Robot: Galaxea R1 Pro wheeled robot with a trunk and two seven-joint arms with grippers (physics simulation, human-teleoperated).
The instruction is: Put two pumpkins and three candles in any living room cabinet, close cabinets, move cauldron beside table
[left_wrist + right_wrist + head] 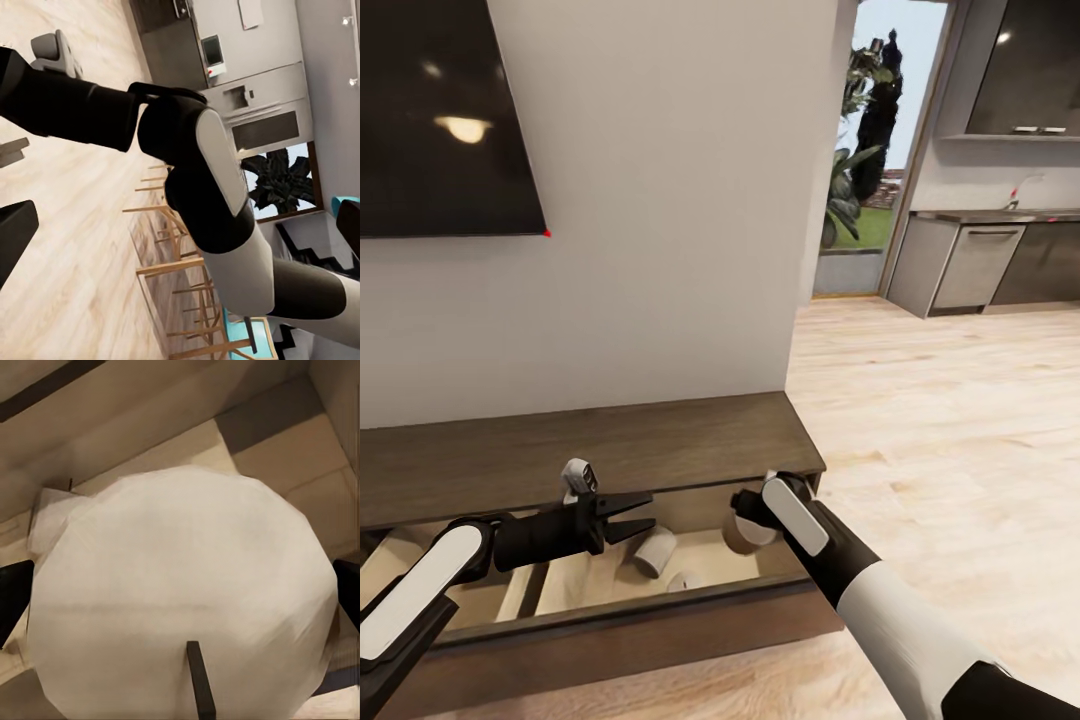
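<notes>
The dark-brown cabinet point(590, 450) stands against the wall with its wide drawer point(610, 622) pulled out, pale tan inside. Two candles lie in the drawer, one on its side point(655, 552) and one nearer the front point(682, 582). My right gripper point(746, 522) reaches down into the drawer's right end. In the right wrist view it point(180, 596) is shut on a third candle point(180, 555), with a dark finger at each edge and the wick point(199, 679) facing the camera. My left gripper point(640, 515) hovers open over the middle of the drawer, holding nothing.
A dark TV point(440, 120) hangs on the wall above the cabinet. Pale wood floor point(940, 420) spreads to the right toward grey kitchen cupboards point(970, 265) and a glass door point(860, 150). The left wrist view looks at my right forearm point(202, 172) and wooden chairs point(180, 262).
</notes>
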